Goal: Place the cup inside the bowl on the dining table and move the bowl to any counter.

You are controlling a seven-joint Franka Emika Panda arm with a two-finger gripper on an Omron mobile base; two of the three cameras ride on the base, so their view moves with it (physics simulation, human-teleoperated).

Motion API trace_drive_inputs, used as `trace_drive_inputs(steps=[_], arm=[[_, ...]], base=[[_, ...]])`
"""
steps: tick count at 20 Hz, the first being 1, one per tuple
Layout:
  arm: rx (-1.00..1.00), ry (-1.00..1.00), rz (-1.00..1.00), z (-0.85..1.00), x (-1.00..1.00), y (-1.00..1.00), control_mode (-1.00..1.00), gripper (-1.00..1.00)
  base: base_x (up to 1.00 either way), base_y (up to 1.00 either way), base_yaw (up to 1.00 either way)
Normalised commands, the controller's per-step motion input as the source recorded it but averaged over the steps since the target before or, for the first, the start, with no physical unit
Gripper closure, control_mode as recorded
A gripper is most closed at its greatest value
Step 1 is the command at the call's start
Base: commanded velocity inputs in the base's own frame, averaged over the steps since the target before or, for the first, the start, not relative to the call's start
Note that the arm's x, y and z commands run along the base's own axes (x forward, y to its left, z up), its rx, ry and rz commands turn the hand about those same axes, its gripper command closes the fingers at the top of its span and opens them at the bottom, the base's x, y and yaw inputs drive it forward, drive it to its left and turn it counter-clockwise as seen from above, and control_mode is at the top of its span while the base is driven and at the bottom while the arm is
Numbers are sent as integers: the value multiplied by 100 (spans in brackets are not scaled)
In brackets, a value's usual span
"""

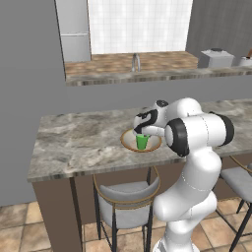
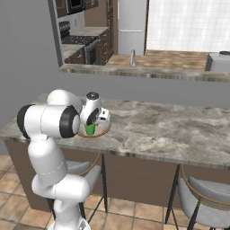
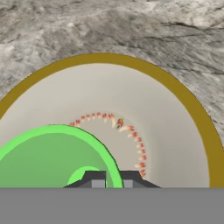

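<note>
Your pincer [image 3: 112, 178] sits clenched just over the rim of the cup [image 1: 142, 141], upright inside the bowl [image 1: 129, 141] on the dining table [image 1: 78, 142]. Stools [image 1: 129, 199] crowd beneath — the counter [image 1: 147, 66] with its faucet [image 1: 136, 61] lies beyond.

The green cup [image 3: 48, 159] sits upright inside the bowl [image 3: 175, 144], left of its centre ring of orange marks. The tool [image 3: 112, 178] sits shut just over the cup's rim. Marble desk [image 3: 144, 30] lies beyond.

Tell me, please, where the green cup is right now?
The cup stands upright inside the bowl on the dining table, under the shut gripper.
</note>
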Motion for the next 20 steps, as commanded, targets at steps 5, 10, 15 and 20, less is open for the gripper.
trace_drive_inputs(steps=[5, 10, 15, 20], arm=[[0, 0, 0, 0, 0, 0, -100, -100], [0, 2, -1, 2, -4, -1, -100, -100], [0, 1, -2, 23, -4, -1, -100, -100], [0, 0, -1, 57, 0, 0, -100, -100]], base=[[0, 0, 0], [0, 0, 0], [0, 0, 0], [0, 0, 0]])
